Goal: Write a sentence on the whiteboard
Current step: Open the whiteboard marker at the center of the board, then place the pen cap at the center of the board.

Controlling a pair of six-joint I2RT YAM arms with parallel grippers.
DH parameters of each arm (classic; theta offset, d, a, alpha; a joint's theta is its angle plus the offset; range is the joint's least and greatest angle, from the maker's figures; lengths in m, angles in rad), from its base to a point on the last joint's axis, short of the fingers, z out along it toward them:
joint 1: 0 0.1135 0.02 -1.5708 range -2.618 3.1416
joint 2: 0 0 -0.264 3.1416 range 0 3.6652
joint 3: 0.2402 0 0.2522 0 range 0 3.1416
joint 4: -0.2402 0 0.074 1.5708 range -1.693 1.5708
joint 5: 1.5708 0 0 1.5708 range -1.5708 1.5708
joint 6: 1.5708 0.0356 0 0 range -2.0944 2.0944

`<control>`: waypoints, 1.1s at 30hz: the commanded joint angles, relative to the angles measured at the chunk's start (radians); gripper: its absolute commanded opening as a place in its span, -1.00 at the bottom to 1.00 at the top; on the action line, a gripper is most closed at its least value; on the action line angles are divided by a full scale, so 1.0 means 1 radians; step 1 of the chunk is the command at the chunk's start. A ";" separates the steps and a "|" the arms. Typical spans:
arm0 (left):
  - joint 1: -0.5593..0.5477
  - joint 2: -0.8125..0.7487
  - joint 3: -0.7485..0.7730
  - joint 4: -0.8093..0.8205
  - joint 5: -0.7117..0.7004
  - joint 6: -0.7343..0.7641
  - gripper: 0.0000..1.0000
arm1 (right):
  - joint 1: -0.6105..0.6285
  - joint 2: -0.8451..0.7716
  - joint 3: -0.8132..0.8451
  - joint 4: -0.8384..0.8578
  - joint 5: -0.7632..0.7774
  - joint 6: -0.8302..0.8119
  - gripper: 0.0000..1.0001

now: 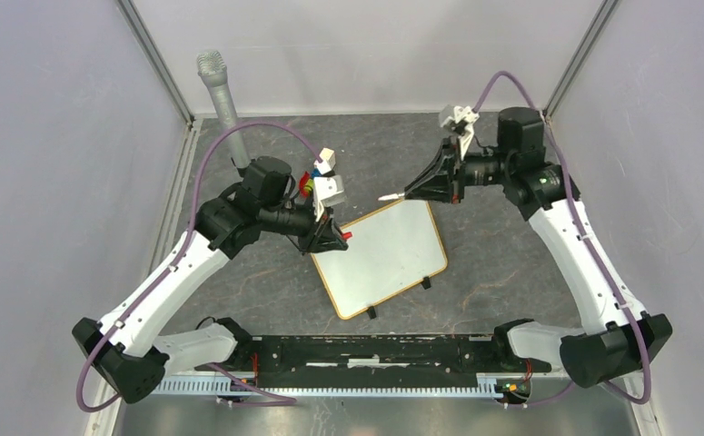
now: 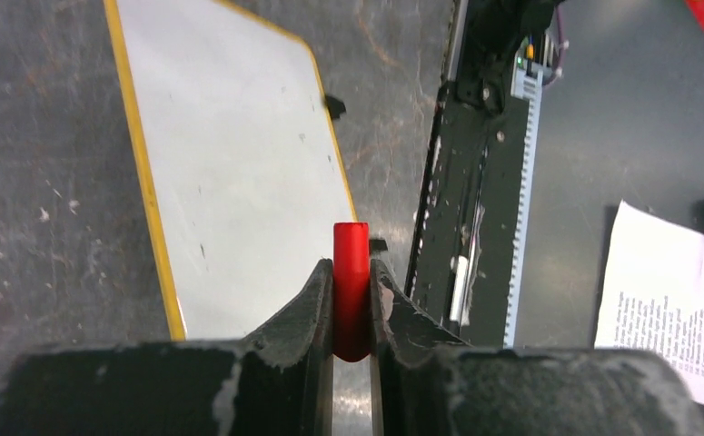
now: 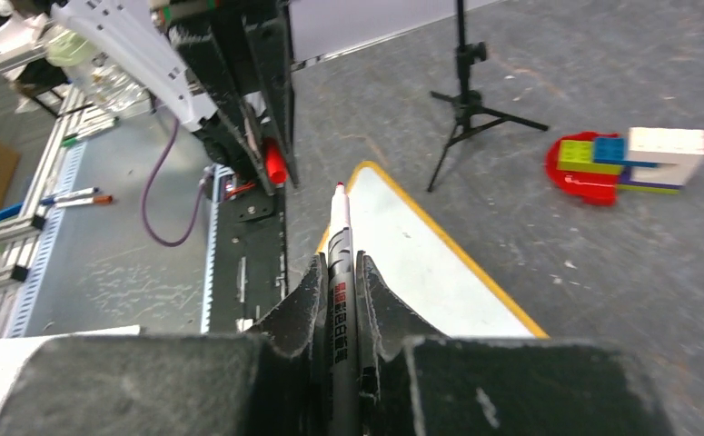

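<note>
The whiteboard [image 1: 386, 256] lies flat and tilted on the dark table, white with a thin light frame and two black clip feet. Its face is bare in every view, and the sentence is not in view. My left gripper [image 1: 332, 238] hovers at the board's upper left corner, shut on a red marker cap [image 2: 351, 263]. My right gripper [image 1: 413, 192] is above the board's top edge, shut on a grey marker [image 3: 340, 245]. The marker's uncapped tip [image 1: 386, 196] points left toward the board and stays off its surface.
A stack of coloured toy bricks [image 3: 625, 162] sits behind the left arm. A grey microphone-like post [image 1: 221, 100] stands at the back left, near a small black tripod [image 3: 467, 95]. The black base rail [image 1: 375, 350] runs along the near edge. A printed sheet [image 2: 675, 304] lies beyond it.
</note>
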 commanded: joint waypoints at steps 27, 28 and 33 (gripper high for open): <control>0.476 -0.347 -0.380 -0.284 -0.789 0.154 -0.95 | -0.148 -0.059 -0.071 0.202 -0.045 0.122 -1.00; 0.510 -0.321 -0.398 -0.274 -0.796 0.160 -0.95 | -0.148 -0.059 -0.068 0.186 -0.042 0.106 -1.00; 0.754 -0.217 -0.420 -0.243 -0.685 0.321 -0.95 | -0.147 -0.056 -0.036 0.083 -0.037 0.018 -1.00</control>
